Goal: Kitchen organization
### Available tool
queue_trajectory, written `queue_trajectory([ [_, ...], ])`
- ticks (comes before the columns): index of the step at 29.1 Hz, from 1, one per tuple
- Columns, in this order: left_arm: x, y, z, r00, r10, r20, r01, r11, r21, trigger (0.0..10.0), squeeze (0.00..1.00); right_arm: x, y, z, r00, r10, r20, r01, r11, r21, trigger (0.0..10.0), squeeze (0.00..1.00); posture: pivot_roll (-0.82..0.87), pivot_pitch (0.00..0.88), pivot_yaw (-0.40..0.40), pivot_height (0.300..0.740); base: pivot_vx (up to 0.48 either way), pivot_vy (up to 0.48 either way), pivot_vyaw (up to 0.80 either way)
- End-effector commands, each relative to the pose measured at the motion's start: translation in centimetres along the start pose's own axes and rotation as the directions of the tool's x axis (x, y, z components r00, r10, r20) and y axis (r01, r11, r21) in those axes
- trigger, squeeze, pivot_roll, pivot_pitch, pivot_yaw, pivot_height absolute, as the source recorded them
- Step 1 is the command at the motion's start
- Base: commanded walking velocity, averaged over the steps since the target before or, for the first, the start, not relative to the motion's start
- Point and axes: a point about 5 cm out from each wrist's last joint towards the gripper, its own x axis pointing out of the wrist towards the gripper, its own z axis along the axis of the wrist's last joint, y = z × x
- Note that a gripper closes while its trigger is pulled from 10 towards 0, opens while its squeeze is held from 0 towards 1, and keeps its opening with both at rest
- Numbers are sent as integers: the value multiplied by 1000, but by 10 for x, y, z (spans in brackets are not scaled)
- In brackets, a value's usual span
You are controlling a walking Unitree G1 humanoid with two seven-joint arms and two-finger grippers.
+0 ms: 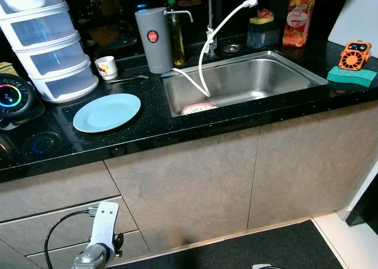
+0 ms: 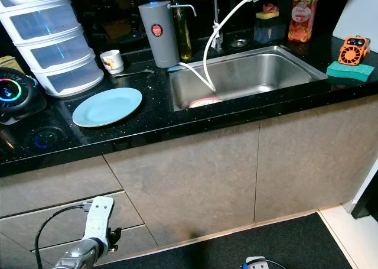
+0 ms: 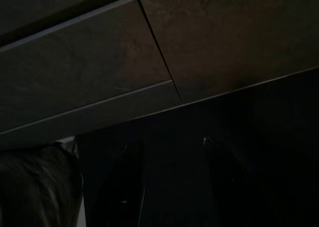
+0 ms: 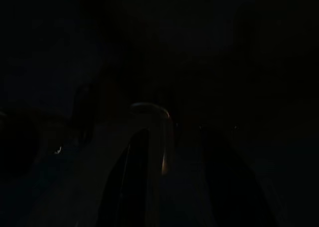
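Observation:
A light blue plate (image 1: 107, 112) lies on the black counter (image 1: 147, 133), left of the steel sink (image 1: 266, 77). A pink-rimmed bowl (image 1: 198, 108) sits in the sink at its near left corner, under a white hose (image 1: 204, 74). A small white cup (image 1: 107, 67) and a spoon (image 1: 130, 78) are behind the plate. My left arm (image 1: 101, 230) hangs low in front of the drawers. In the dark left wrist view my left gripper (image 3: 169, 144) is open, facing the cabinet fronts. The right gripper (image 4: 174, 132) hangs idle in deep shade.
Stacked clear containers (image 1: 50, 44) and a round device with a glowing ring (image 1: 12, 97) stand at the left. A grey jug (image 1: 153, 40) and an oil bottle (image 1: 176, 35) stand by the tap. At the right are an orange soap bottle (image 1: 299, 20), a green sponge (image 1: 352, 75) and an orange fan (image 1: 355, 55). A dark mat (image 1: 266, 248) covers the floor.

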Motion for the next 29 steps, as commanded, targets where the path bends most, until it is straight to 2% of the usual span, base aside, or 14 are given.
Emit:
queue_trajectory([
  [1, -3, 1, -15, 999, 6, -50, -6, 1000, -1, 10000, 0, 0, 6, 4, 1000, 15, 12, -15, 1000, -7, 10000, 0, -52, 71, 150, 740, 0, 0, 0],
  [7, -4, -4, -22, 998, 4, -64, -3, 1000, 15, 10000, 0, 0, 3, 6, 1000, 19, 23, -18, 999, -31, 10000, 0, -75, 81, 105, 740, 0, 0, 0],
  [10, -8, -15, -39, 994, -30, -106, 38, 997, 74, 10000, 0, 1, 0, 10, 1000, 18, 25, -17, 998, -53, 10000, 0, -61, 70, 76, 740, 0, 0, 0],
  [11, -8, -15, -39, 994, -30, -106, 38, 997, 74, 10000, 0, 1, 0, 10, 1000, 18, 25, -17, 998, -53, 10000, 0, -61, 70, 76, 740, 0, 0, 0],
  [13, -9, -16, -44, 993, -29, -116, 37, 997, 64, 10000, 0, 1, 1, 11, 999, 23, 28, -21, 998, -60, 10000, 0, -58, 67, 69, 740, 0, 0, 0],
  [16, -15, -22, -61, 991, -10, -134, 11, 1000, 5, 10000, 0, 1, 0, 14, 999, 34, 31, -31, 996, -87, 10000, 0, -27, 65, 33, 740, 0, 0, 0],
  [19, -18, -27, -71, 989, -7, -146, 5, 1000, -17, 10000, 0, 2, -4, 14, 999, 31, 25, -28, 994, -107, 10000, 0, -22, 65, 21, 740, 0, 0, 0],
  [21, -22, -31, -78, 988, -12, -155, 10, 1000, -16, 10000, 0, 2, -8, 18, 999, 27, 26, -24, 993, -119, 10000, 0, -12, 85, -21, 740, 0, 0, 0],
  [24, -23, -33, -80, 988, -16, -156, 16, 1000, -3, 10000, 0, 3, -8, 23, 999, 43, 31, -38, 988, -151, 10000, 0, 4, 93, -36, 740, 0, 0, 0],
  [26, -23, -28, -80, 989, 5, -148, -6, 1000, -5, 10000, 0, 4, -2, 34, 997, 63, 50, -53, 982, -183, 10000, 0, 1, 92, -40, 740, 0, 0, 0],
  [29, -24, -28, -83, 988, 12, -151, -14, 1000, -12, 10000, 0, 4, -1, 39, 996, 66, 60, -55, 983, -175, 10000, 0, 3, 86, -48, 740, 0, 0, 0],
])
